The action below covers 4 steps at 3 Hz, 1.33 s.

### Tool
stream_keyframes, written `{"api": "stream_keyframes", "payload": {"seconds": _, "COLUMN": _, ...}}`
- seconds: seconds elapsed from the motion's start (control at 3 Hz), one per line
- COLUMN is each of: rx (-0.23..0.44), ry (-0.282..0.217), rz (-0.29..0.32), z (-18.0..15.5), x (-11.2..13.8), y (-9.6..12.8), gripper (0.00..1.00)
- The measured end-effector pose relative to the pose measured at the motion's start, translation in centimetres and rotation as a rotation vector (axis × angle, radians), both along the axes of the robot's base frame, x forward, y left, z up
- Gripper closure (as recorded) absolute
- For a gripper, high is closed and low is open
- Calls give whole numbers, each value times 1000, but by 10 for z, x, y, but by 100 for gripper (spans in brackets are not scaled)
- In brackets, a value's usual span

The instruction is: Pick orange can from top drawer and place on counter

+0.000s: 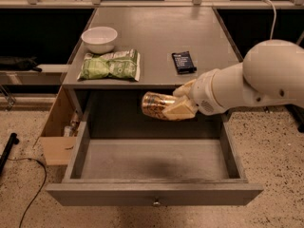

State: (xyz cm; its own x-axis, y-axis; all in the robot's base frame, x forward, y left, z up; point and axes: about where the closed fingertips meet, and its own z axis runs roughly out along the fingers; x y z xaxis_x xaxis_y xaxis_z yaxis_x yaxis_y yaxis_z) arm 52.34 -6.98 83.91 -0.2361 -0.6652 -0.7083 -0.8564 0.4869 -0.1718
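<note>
Above the open drawer (80,148), the gripper (176,103) pinches the can (153,103), which lies sideways in mid-air just below the counter (156,27) edge. Risk: rising straight up may knock the can against that edge (grip covers one end only) and dislodge it. A dark packet (183,61) sits near the likely placement zone.

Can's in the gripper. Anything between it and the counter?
Nothing blocks it outright. The gripper holds the orange can over the top drawer, just below the counter front edge, which it must clear. The green bag and dark packet flank a bare gap.
</note>
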Motion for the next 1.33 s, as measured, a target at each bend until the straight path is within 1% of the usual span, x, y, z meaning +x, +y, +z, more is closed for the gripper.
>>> {"api": "stream_keyframes", "payload": {"seconds": 0.33, "rx": -2, "ry": 19, "rz": 12, "z": 15, "x": 28, "y": -6, "gripper": 100}}
{"api": "stream_keyframes", "payload": {"seconds": 0.67, "rx": -12, "ry": -12, "rz": -9, "z": 74, "x": 80, "y": -22, "gripper": 100}}
{"api": "stream_keyframes", "payload": {"seconds": 1.0, "rx": 1, "ry": -54, "rz": -12, "z": 95, "x": 84, "y": -21, "gripper": 100}}
{"api": "stream_keyframes", "payload": {"seconds": 1.33, "rx": -19, "ry": -38, "rz": 16, "z": 85, "x": 76, "y": -15, "gripper": 100}}
